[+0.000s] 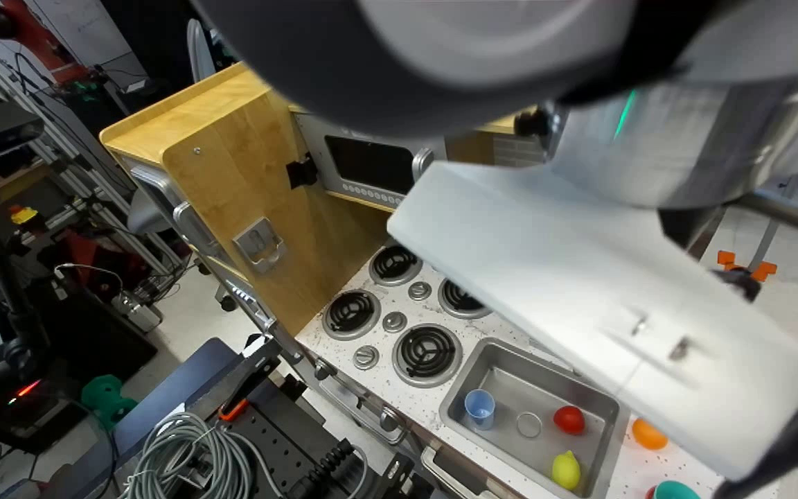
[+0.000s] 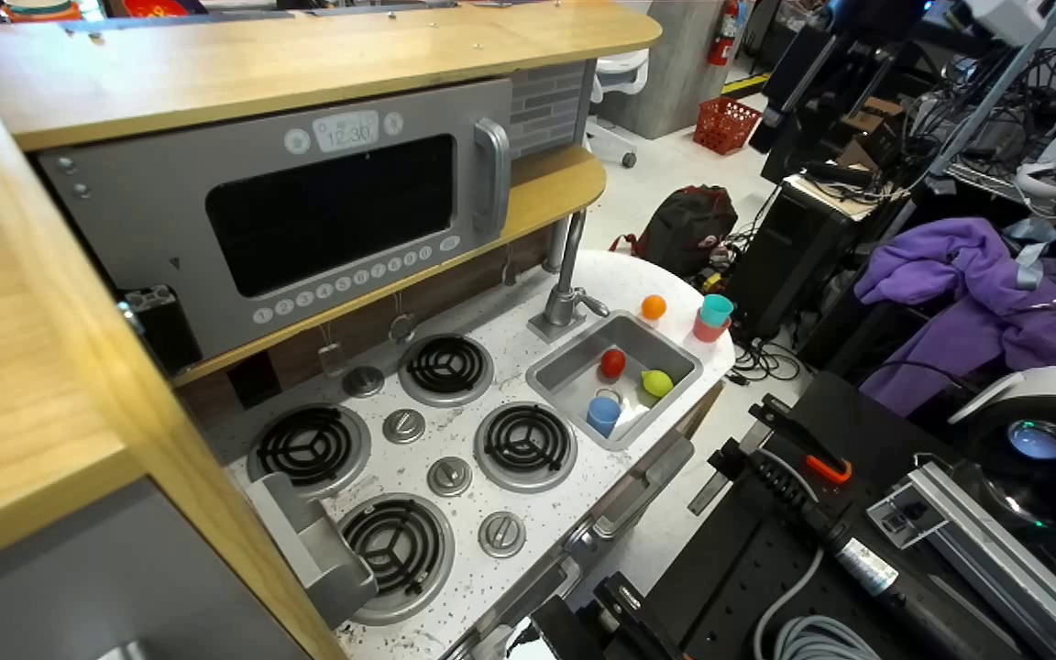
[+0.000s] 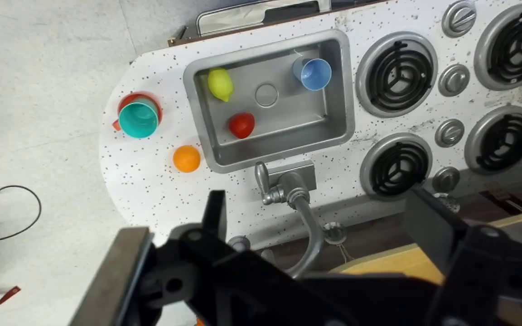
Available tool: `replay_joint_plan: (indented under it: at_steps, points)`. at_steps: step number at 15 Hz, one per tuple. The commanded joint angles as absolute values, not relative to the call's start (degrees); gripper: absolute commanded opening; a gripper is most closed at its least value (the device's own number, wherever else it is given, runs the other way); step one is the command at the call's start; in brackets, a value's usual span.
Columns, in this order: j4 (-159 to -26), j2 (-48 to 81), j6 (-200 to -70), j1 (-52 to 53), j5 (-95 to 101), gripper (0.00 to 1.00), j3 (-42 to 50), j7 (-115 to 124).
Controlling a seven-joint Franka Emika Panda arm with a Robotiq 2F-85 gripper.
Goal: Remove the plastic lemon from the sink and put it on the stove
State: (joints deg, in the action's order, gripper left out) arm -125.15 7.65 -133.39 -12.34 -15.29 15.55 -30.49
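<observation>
We log a speckled countertop ahead of the jaws, pale floor out past the finger nearer the orange. The sink is beyond the fingertips; the lemon lies in it near a corner, in line with that finger. A red rounded piece and blue cup share it. A teal cup stacked on a red cup sits outside that finger; the stove burners are ahead of the opposite one. Only the wrist view gives us the gripper clearly: jaws spread wide, faucet showing between them. A red crate and purple cloth appear just in an exterior view, likewise a red robot arm. In an exterior view our arm crosses the top, blurred, a pale plate slanting below it.
</observation>
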Motion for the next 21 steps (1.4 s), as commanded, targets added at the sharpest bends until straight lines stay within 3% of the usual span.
replay_joint_plan:
  at_steps: [1,12,21]
  points:
    - [-129.03,11.72,-141.39,-13.98,-19.51,1.00,11.82,-34.69]
    - [-122.03,30.77,-153.03,-21.76,-20.31,1.00,2.37,-39.95]
    - [-109.14,48.35,-154.70,-22.05,-9.44,1.00,2.89,-34.61]
